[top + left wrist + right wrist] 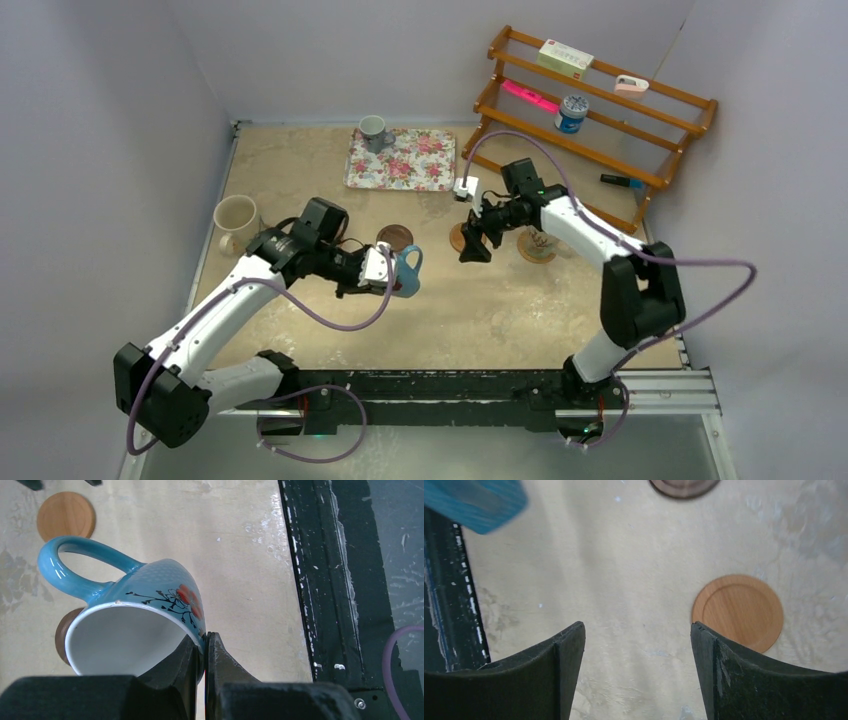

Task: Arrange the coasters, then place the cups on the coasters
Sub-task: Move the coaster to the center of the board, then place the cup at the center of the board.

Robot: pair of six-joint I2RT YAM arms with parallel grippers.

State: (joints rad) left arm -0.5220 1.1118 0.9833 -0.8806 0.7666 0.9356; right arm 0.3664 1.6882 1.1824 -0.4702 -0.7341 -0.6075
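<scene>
While the left gripper (205,639) is pinching the blue cup (150,592) by the rim,
it is risking slipping beside the dark coaster (61,635); the right gripper (638,632) is gaping, empty.

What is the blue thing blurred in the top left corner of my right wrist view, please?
Observer: A light blue mug, pinched at its rim by the left fingers.
Operator: Is it set on a coaster?
Observer: No, it hangs tilted beside the dark brown coaster.
Operator: Are other mugs in sight?
Observer: Yes, a cream mug stands near the table's left edge.
</scene>
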